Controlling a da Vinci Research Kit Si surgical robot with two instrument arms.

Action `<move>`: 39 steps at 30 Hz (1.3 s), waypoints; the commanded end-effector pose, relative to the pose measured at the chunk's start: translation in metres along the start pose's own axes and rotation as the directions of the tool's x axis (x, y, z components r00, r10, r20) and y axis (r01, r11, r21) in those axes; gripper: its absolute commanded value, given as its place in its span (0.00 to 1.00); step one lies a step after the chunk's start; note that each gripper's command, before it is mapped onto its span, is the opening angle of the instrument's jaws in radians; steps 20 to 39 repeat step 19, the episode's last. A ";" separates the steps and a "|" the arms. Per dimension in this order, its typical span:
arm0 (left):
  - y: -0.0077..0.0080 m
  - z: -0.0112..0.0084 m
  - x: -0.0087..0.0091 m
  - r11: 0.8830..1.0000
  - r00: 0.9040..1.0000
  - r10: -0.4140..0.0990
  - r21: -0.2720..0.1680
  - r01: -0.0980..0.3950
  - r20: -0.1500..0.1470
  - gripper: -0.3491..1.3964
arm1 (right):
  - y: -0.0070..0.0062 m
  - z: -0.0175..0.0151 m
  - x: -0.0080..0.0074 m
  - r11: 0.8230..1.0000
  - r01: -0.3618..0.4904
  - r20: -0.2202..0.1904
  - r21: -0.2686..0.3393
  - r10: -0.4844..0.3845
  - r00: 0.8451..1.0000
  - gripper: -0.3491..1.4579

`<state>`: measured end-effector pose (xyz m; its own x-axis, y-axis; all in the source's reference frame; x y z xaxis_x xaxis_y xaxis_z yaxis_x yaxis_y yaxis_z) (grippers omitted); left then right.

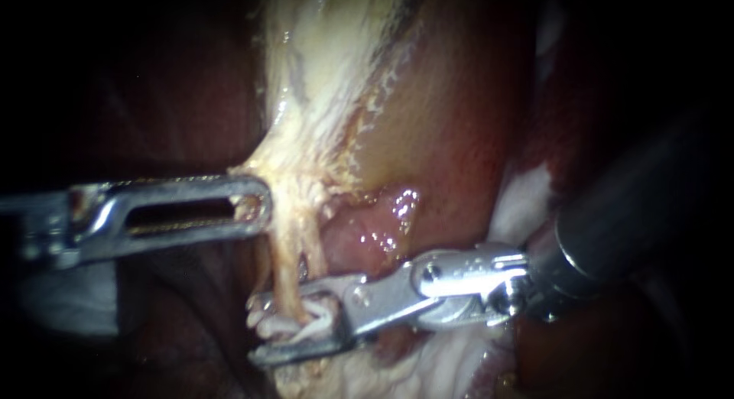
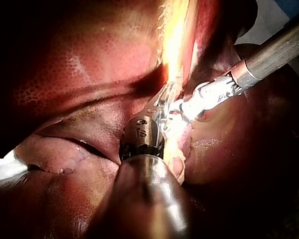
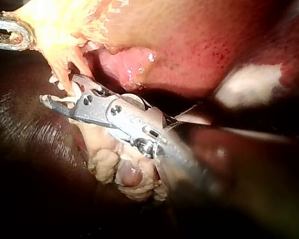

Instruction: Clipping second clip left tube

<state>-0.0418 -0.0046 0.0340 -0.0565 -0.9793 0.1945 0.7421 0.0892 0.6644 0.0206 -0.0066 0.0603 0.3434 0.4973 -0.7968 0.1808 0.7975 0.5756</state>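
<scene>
Your right instrument (image 1: 258, 330) comes in from the right with its jaws apart, a clear gap showing between them. The left tube (image 1: 283, 265) runs down out of the pale fatty tissue (image 1: 321, 101) and passes into that gap, so the jaws straddle it near its lower end. Frayed whitish tissue lies in the gap with the tube. I cannot tell whether a clip sits in the jaws. In the right wrist view the same jaws (image 3: 60, 89) stand spread across the pale strand, with lumpy tissue bunched under the instrument.

Your left instrument (image 1: 264, 208) enters from the left, lying almost level. Its windowed jaws lie together and are clamped on the edge of the pale fatty tissue, which is drawn to a point at their tip. This grip sits above the right instrument's jaws, well apart from them, and the tube is stretched between the two. The liver (image 2: 79, 64), dark and mottled, lies beside the left instrument's shaft.
</scene>
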 end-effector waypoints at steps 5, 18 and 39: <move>0.0000 0.0000 0.0000 1.000 1.000 0.000 0.000 0.000 0.000 0.00 | -0.0002 -0.0005 0.0005 1.000 -0.001 0.009 -0.004 0.001 1.000 0.00; 0.0003 0.0002 -0.0001 1.000 1.000 0.001 -0.001 -0.001 0.001 0.00 | -0.0004 -0.0003 0.0002 1.000 0.001 0.028 -0.003 -0.001 1.000 0.00; 0.0003 0.0002 -0.0001 1.000 1.000 0.001 -0.001 -0.001 0.001 0.00 | -0.0003 -0.0003 0.0002 1.000 0.001 0.028 -0.003 -0.001 1.000 0.00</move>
